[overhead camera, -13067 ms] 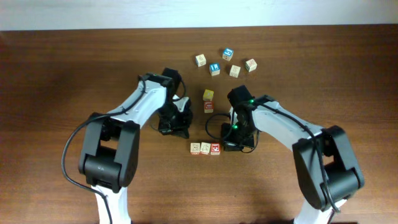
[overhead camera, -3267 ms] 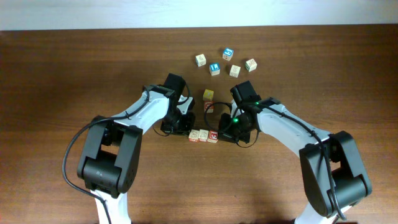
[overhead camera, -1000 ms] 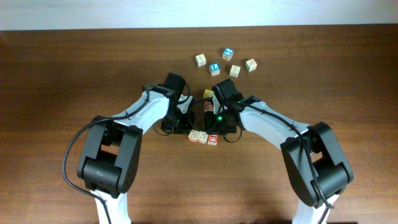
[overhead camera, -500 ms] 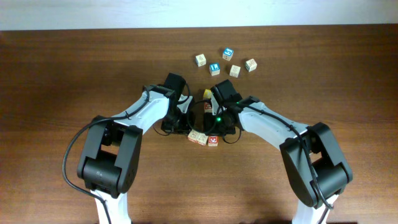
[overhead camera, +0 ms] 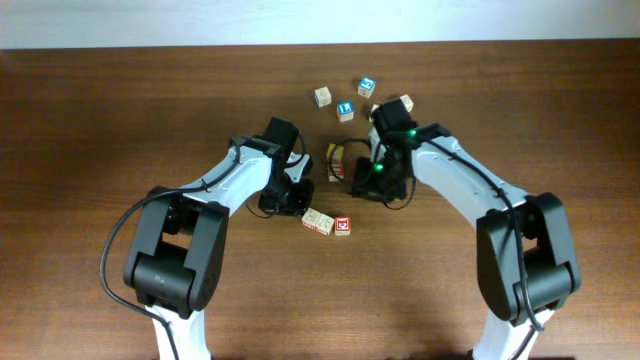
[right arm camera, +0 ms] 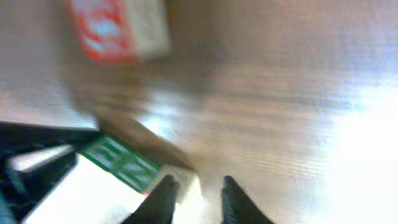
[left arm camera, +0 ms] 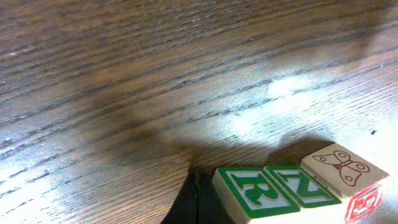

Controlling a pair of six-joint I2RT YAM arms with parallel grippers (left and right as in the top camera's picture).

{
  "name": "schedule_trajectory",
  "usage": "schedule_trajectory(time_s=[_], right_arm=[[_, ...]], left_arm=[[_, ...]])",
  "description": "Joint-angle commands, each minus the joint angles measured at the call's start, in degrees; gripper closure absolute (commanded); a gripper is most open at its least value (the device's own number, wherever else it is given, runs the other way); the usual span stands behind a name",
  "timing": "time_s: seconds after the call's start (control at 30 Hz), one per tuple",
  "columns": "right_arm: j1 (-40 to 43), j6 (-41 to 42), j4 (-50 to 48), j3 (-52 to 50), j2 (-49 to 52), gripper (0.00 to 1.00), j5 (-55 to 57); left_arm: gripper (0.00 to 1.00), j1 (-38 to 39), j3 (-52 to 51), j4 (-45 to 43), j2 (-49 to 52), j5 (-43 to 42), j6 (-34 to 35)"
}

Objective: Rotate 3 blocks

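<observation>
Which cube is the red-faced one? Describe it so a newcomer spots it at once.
On the wooden table, nearer the robot than the scattered cubes, three cubes lie in a short slanted row. The red-faced cube ends it on the robot's right: red top with a white letter, while its two neighbours are pale beige.

I am looking down at what reads as a robotics lab bench: a plain dark wood-grain table (overhead camera: 90, 120) with a white-and-black left arm (overhead camera: 215, 180) and right arm (overhead camera: 460, 185) based at its near edge. The only props are small wooden alphabet blocks (overhead camera: 318, 221), and a pale wall strip (overhead camera: 320, 20) runs along the far side.
</observation>
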State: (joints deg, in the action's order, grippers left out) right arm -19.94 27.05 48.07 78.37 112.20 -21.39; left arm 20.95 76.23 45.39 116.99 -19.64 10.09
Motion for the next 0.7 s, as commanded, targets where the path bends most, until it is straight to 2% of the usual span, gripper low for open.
schedule_trajectory(time_s=[0.0,0.17,0.3,0.5,0.67], right_arm=[[-2.3,0.8,-1.4,-3.2,0.3,0.78,1.6],[-4.9,0.8,-8.9,-5.8,0.7,0.78,3.4],[-5.6,0.1,-9.0,-5.8,0.7,0.79,3.5],[-6.4,0.1,-8.0,-5.8,0.7,0.87,3.5],[-6.4,0.9,-7.1,-5.8,0.7,0.88,3.4]], left_arm=[[1.0,0.3,-0.4,0.0,-1.0,1.0,0.2],[1.0,0.3,-0.4,0.0,-1.0,1.0,0.1],[1.0,0.3,-0.4,0.0,-1.0,1.0,0.2],[1.0,0.3,-0.4,0.0,-1.0,1.0,0.1],[1.0,0.3,-0.4,0.0,-1.0,1.0,0.2]])
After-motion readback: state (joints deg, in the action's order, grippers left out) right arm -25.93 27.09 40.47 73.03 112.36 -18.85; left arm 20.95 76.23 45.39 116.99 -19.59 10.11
